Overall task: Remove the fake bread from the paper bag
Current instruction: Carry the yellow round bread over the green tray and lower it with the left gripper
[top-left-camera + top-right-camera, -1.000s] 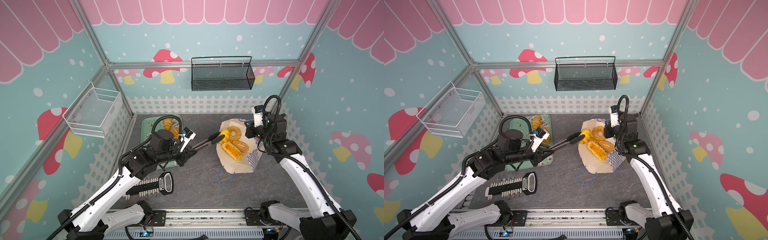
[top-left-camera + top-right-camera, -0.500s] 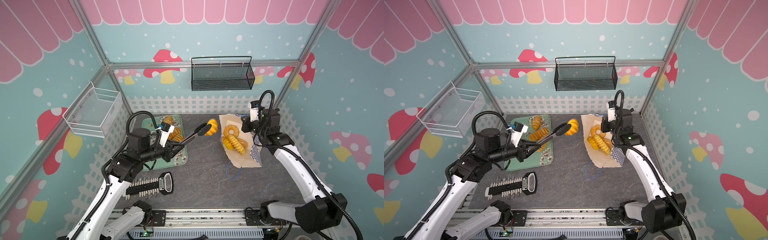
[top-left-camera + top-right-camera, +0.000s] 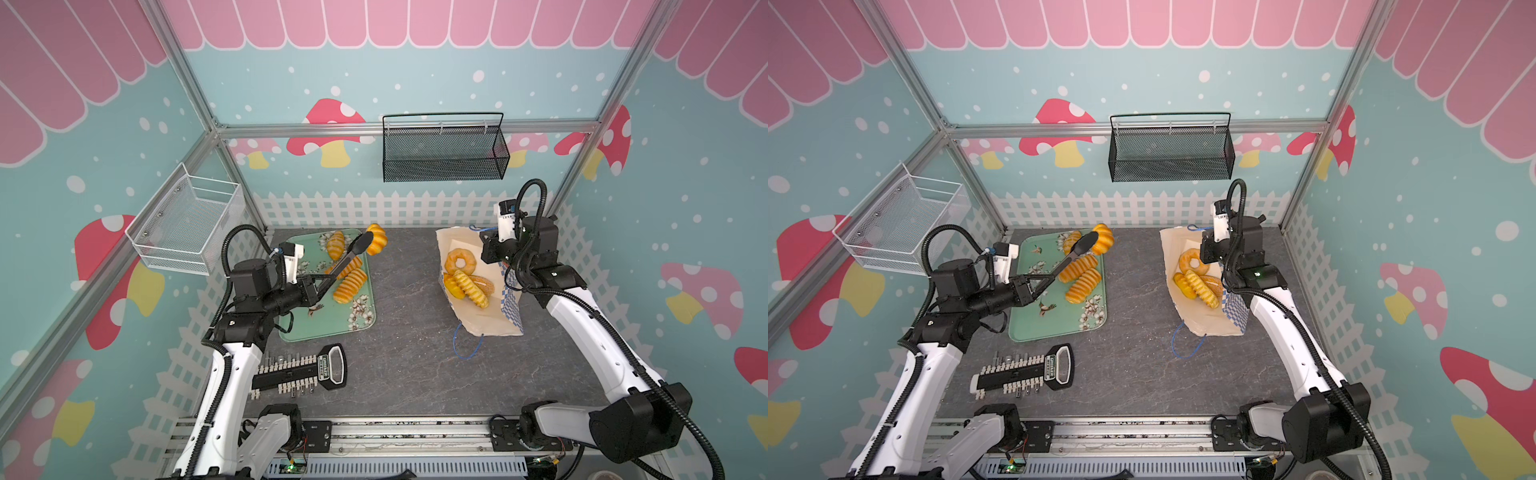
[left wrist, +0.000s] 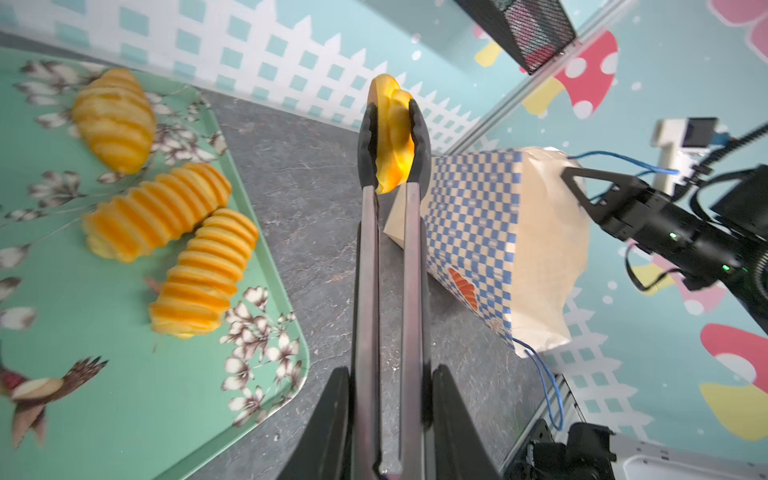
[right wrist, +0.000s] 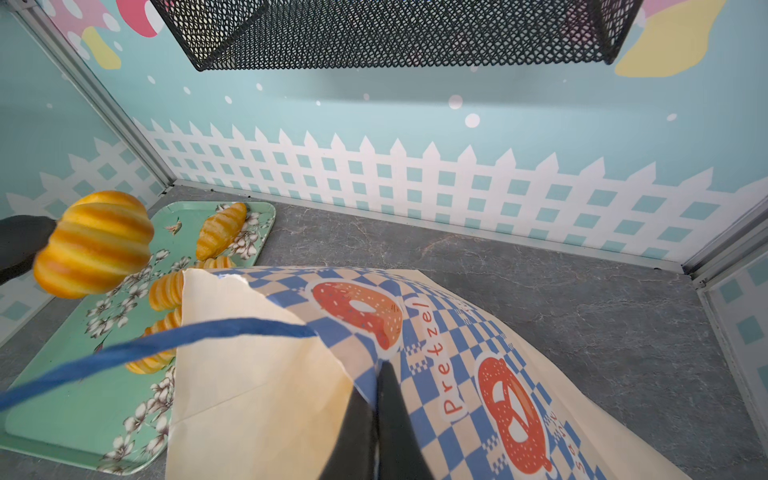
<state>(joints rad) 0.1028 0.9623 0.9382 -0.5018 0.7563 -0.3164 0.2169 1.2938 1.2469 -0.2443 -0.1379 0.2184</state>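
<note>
The left claw (image 3: 309, 289) clamps tongs (image 3: 345, 262), and these pinch one fake bread (image 3: 376, 240) over the 1 o'clock corner of the tray (image 3: 328, 330), probably to drop it there. At 3 o'clock on the table (image 3: 415, 353), the right claw (image 5: 376, 395) pinches the rim of the paper bag (image 3: 490, 324) to hold its mouth wide; a doughnut (image 3: 459, 261) and others lie inside.

1. fake bread (image 4: 392, 141): glossy, smooth, plastic-looking.
2. paper bag (image 4: 490, 232): matt paper, creased.
3. tongs (image 4: 409, 270): brushed metal arms, matt black tips.
4. tray (image 4: 124, 395): smooth, semi-gloss.
5. desk (image 3: 415, 332): matt, stone-patterned.
6. basket (image 3: 444, 158): black metal mesh.
</note>
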